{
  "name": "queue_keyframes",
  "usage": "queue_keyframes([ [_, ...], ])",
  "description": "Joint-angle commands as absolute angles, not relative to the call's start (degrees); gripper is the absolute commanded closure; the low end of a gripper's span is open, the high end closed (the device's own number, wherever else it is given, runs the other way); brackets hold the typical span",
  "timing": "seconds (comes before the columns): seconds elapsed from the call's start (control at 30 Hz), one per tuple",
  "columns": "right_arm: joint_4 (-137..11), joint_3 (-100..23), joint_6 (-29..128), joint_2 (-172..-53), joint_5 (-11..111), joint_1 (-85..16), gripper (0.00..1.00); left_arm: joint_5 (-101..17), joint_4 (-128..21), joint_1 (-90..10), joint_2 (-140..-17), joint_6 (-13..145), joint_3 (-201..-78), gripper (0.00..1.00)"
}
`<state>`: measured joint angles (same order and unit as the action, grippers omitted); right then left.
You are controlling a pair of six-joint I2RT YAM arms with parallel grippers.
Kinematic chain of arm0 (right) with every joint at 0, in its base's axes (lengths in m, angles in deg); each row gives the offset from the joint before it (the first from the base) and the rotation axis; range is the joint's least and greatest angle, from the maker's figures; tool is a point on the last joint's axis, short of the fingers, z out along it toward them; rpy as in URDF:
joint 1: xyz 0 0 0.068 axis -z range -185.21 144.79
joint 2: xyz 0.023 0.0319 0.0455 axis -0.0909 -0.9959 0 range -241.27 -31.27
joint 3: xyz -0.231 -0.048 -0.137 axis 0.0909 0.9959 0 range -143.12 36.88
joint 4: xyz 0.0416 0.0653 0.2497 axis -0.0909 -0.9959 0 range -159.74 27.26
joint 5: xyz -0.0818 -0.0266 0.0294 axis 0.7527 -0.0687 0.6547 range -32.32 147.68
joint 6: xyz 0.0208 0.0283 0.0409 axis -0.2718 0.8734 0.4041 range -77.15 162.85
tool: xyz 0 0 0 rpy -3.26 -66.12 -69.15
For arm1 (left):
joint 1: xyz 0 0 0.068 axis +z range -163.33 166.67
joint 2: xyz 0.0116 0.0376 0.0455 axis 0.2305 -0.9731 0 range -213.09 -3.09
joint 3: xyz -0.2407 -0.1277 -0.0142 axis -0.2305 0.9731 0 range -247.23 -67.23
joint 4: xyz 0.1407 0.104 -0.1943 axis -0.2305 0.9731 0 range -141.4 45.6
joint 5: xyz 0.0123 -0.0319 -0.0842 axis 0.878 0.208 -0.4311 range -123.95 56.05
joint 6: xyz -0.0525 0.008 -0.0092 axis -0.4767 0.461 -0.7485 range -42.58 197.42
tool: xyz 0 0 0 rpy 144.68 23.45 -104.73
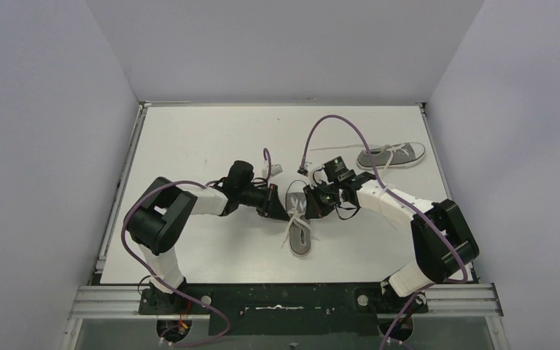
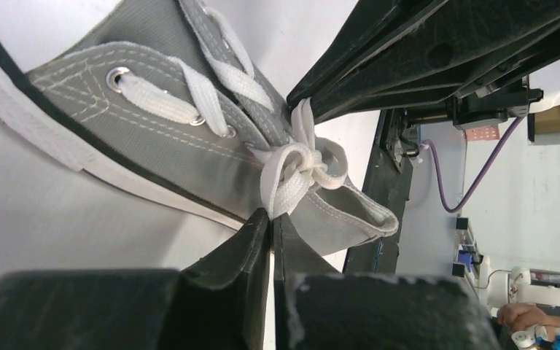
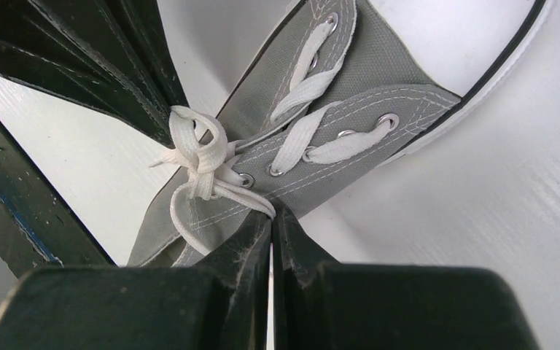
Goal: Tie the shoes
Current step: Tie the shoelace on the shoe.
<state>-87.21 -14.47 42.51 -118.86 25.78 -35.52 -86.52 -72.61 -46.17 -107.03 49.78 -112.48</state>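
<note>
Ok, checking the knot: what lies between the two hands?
The near shoe, its white lace knot midway; the left hand and right hand are each shut on a lace. Top view shows it.

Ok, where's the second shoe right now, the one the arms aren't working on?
In the top view the second shoe sits at the table's far right, beyond the right arm, apart from the shoe being tied.

A robotics lab cell: white table [image 1: 211, 138] walled by plain panels [image 1: 44, 124], aluminium rail [image 1: 117, 300] along its front
</note>
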Motion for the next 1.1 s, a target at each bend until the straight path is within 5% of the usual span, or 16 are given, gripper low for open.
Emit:
queue_keyframes([
  [0.0, -88.8, -17.9, 45.0, -118.1, 27.7, -35.3, 1.0, -86.2, -67.4, -46.0, -103.3, 52.9, -114.0, 0.99],
  [0.53, -93.9, -11.0, 69.0, -113.2, 34.7, -26.8, 1.0, -75.7, -44.5, -45.5, -96.3, 53.7, -109.3, 1.0],
  [1.07, -76.1, 2.1, 79.4, -114.9, 27.0, -14.3, 1.0, -67.9, -49.7, -44.9, -101.5, 50.5, -103.1, 1.0],
])
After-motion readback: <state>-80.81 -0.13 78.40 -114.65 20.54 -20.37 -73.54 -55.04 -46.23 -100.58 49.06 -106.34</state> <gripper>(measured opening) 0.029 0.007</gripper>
